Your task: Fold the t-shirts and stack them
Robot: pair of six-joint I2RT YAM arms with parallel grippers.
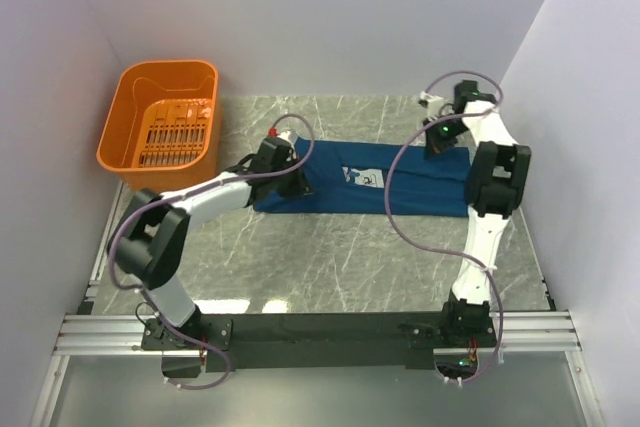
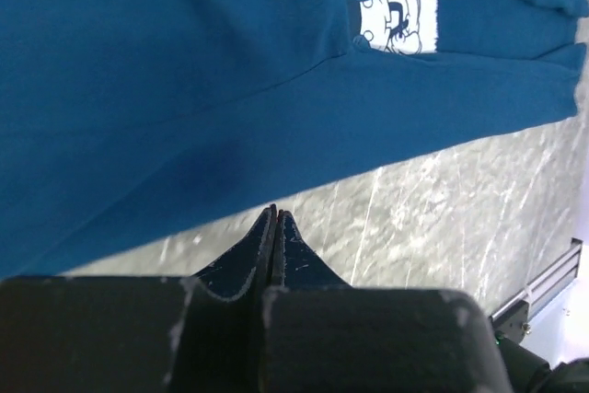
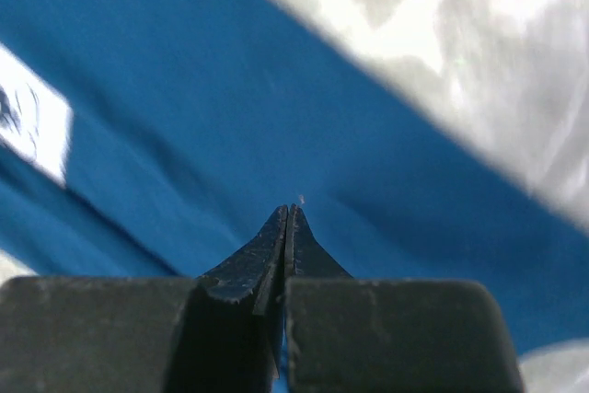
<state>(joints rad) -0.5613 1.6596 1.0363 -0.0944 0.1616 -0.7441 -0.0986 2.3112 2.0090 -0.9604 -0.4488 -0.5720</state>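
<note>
A dark blue t-shirt with a white cartoon print lies across the far middle of a grey marbled desk boxed by white walls, an orange basket in its far left corner, the left jaws pressed together beside the cloth's edge, the right jaws pressed together over it.

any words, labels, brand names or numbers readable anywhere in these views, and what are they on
No readable text in any view.
The white print on the dark blue cotton t-shirt: a cartoon drawing only, no letters visible in the left wrist view; too small from the top camera, blurred in the right wrist view.
The orange plastic basket: no label or marking visible.
</note>
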